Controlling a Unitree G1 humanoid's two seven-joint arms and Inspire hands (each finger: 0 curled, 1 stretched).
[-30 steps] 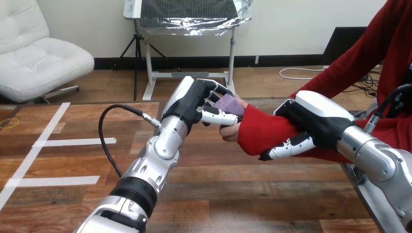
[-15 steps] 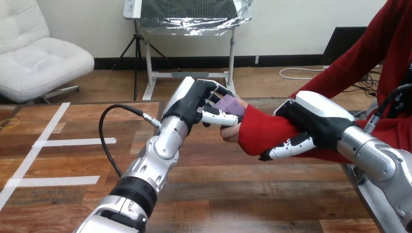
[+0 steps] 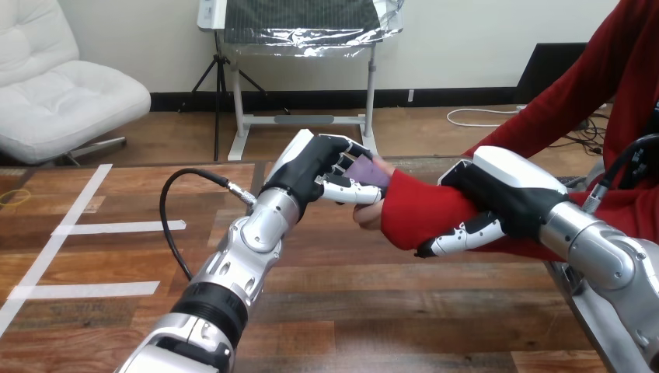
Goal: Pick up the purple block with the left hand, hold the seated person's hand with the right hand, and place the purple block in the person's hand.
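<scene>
Purple block (image 3: 371, 172) is pinched between the thumb and curled fingers of the left hand (image 3: 322, 165). That hand has crept a touch rightward and lower over the last second, so less of the block peeks past it than before. The block now sits right by the person's fingers (image 3: 367, 216), so close I can't tell whether they touch. Further right, the right hand (image 3: 501, 198) hasn't budged: its palm lies over the red sleeve (image 3: 416, 210) and its fingers (image 3: 458, 237) curl under the forearm. By my reckoning the handover is nearly there, with only the letting go left.
</scene>
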